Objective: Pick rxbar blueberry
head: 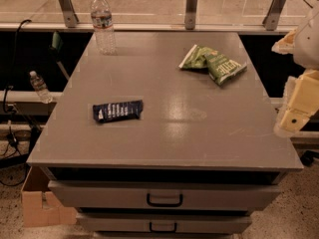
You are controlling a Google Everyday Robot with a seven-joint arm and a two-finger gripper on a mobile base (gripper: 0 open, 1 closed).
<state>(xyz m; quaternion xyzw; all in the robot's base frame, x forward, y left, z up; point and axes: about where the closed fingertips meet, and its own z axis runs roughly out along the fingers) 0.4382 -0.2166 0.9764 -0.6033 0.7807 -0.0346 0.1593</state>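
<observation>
Pincer (295, 116) well apart from rxbar blueberry (117, 110)

One high view, angled down over the worktop (199, 133).
It faces the far railing (191, 6), fairly near; the end effector (295, 114) sits at frame right.

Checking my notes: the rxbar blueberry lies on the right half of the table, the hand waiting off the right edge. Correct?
No. The camera view shows the rxbar blueberry on the left half of the table; the hand is off the right edge.
</observation>
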